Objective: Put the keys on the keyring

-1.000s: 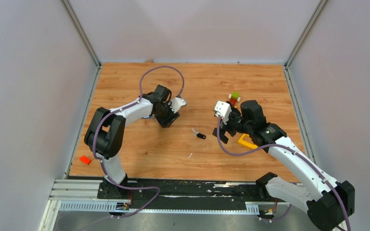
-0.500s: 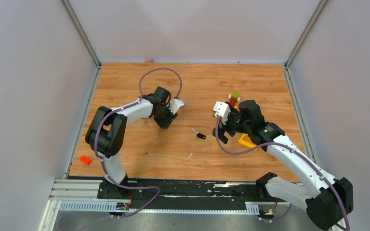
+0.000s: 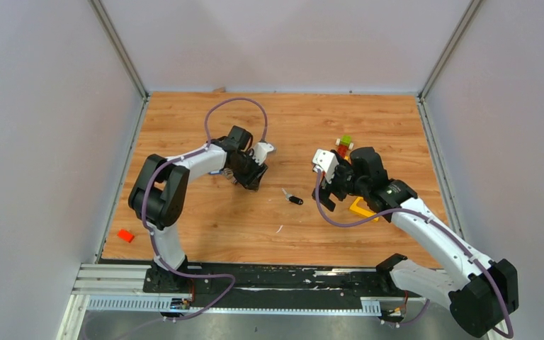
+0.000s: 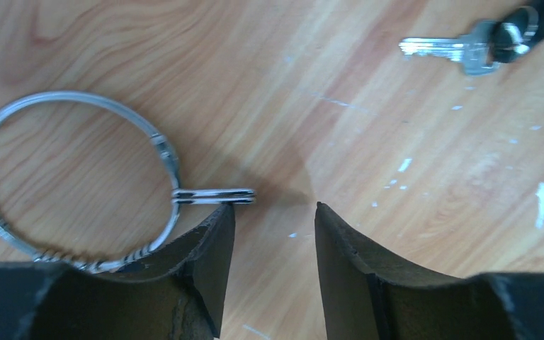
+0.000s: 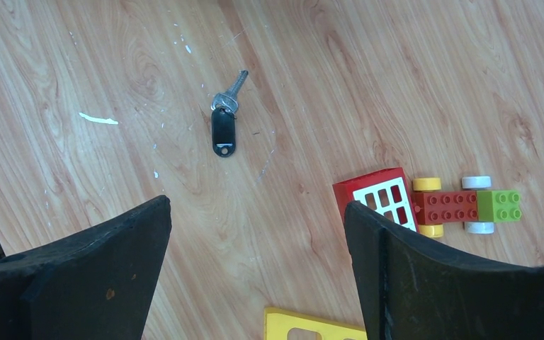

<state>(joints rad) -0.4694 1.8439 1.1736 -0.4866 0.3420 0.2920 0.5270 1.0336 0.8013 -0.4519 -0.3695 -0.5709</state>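
Grey panel walls on three sides enclose a wood-grain tabletop flecked with white scuffs. Left arm, white and black, reaches to mid-table. Right arm, same make, stretches in from the near right corner. Left tool: jaws parted with bare wood in the gap, nothing gripped, low over the keyring. Right tool: jaws spread wide, empty, held above the tabletop near the key. Handling note, as a judgement: the step in hand looks to be the left tool securing the ring. The wire sits off towards one finger rather than in the gap, so a small sideways shift should come before closing. Thin wire lying flat on wood may slip, so the pinch wants to land squarely across the rim. Yellow triangular frame: flat, just beside the right tool. Toy car of red, yellow and green blocks: beyond the frame, with a red window block at its end. Orange block: alone at the near left edge, well apart from everything. None of these lies between either tool and its target, though the frame crowds the right tool's near side. Keyring: thin silver wire circle, flat on the wood, its lower arc hidden behind one left finger, with a small loop edge-on at its side. Key: silver blade, black head, loose on bare wood between the two tools and well apart from the ring.
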